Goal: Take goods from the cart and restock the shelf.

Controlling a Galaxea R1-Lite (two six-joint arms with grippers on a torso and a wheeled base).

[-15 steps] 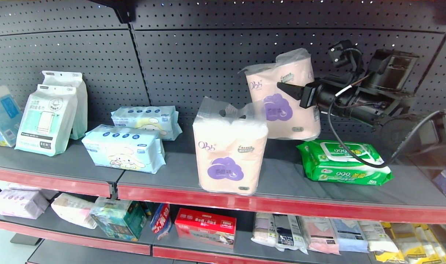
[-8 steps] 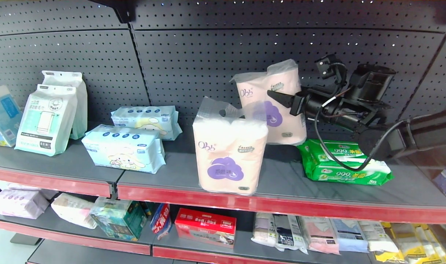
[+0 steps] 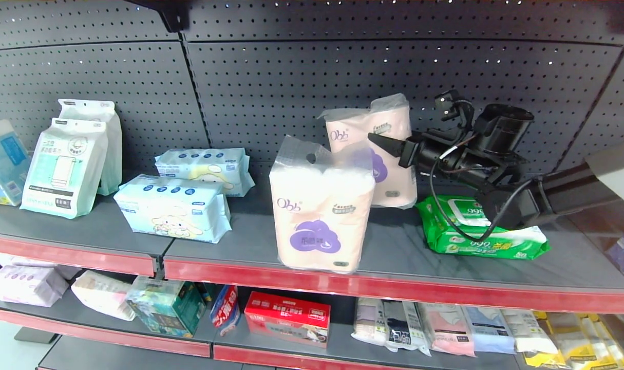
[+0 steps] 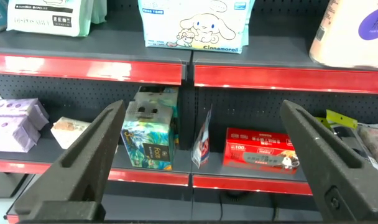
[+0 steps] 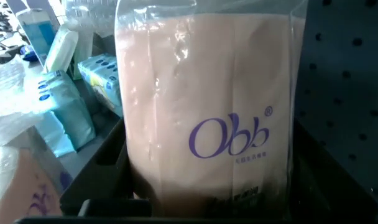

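Right claw [image 3: 393, 146]: clamped on the pink roll pack [image 3: 354, 131].
Pink roll pack: held upright at the back of the shelf [image 3: 394, 244], behind a matching pack [image 3: 319, 210], beside green wipes [image 3: 478, 234].
Left claw [image 4: 201, 109]: spread wide.

A front roll pack [image 3: 319, 216] is blocking the middle of the shelf [image 3: 394, 246], the rear roll pack [image 3: 381, 154] filling the space behind it by the pegboard [image 3: 291, 77]. Bare deck is lying open between the front roll pack and the blue tissue packs [image 3: 173, 208], and in a wider lane beside the green wipes [image 3: 476, 234].
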